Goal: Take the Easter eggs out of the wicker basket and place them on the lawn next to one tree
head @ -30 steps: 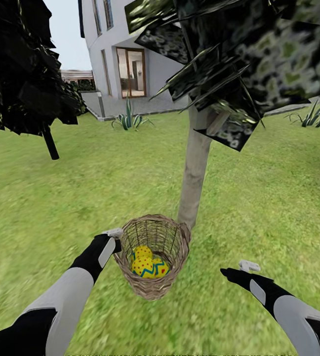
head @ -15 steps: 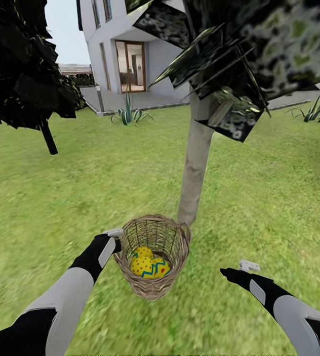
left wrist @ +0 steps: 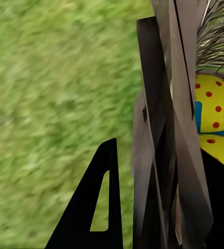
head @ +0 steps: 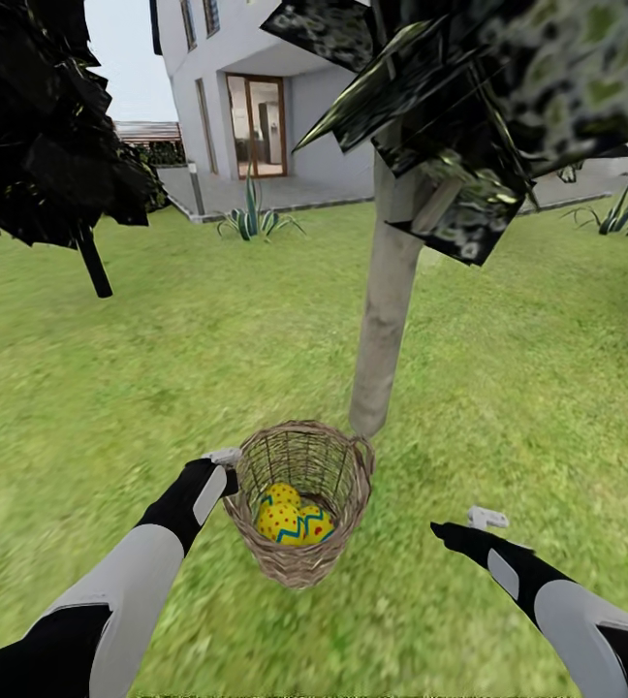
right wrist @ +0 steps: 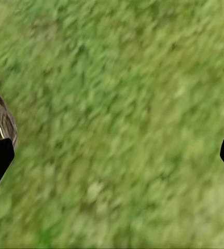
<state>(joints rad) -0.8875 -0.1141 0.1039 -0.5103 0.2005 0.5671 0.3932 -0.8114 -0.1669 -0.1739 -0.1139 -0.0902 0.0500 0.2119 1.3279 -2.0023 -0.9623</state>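
Green lawn [head: 159,368] runs to a white house [head: 256,97] at the far side. Wicker basket [head: 299,504] sits upright, mouth up, tapering downward, just near of the tree [head: 384,320] trunk. Eggs [head: 290,516] lie clustered inside; their long axes cannot be told. Left gripper [head: 225,463] is clamped on the basket's left rim. Right gripper [head: 484,522] hangs to the right, fingers spread wide over grass.

Tree trunk [head: 384,320] just behind basket [head: 299,557]
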